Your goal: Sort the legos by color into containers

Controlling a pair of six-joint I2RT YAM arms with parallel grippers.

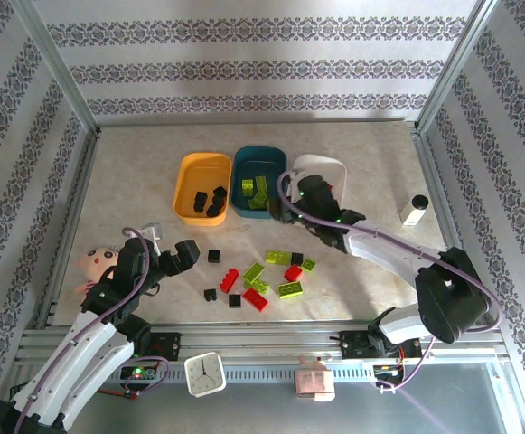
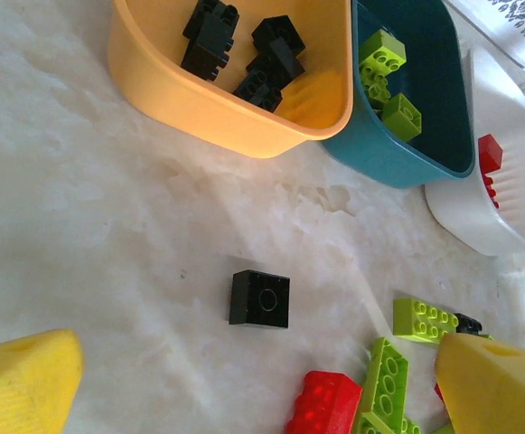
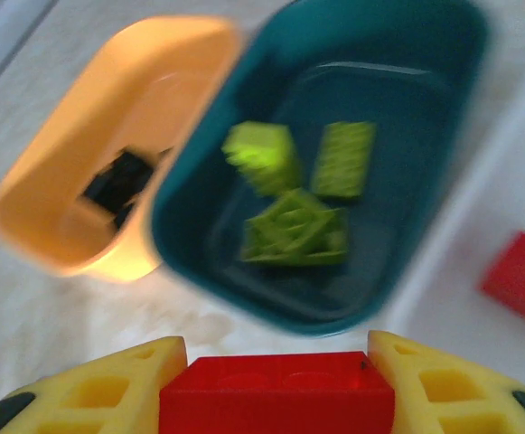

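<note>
My right gripper (image 3: 278, 380) is shut on a red lego (image 3: 278, 393), held just in front of the dark teal container (image 3: 398, 262), which holds lime green legos (image 3: 294, 190). To its right the white container (image 3: 452, 271) holds a red lego (image 3: 520, 276). The orange-yellow container (image 1: 182, 181) holds black legos (image 2: 244, 54). From above, the right gripper (image 1: 291, 201) hovers between the teal container (image 1: 238, 181) and the white one (image 1: 330, 165). My left gripper (image 2: 262, 389) stands open above the table, with a black lego (image 2: 259, 298) lying just beyond its fingers (image 2: 23, 380).
Several loose red, green and black legos lie at the table's front middle, among them a red one (image 1: 256, 299) and a green one (image 1: 290, 289). A white cylinder with a black cap (image 1: 414, 211) stands at the right. A doll (image 1: 95, 262) lies at the left edge.
</note>
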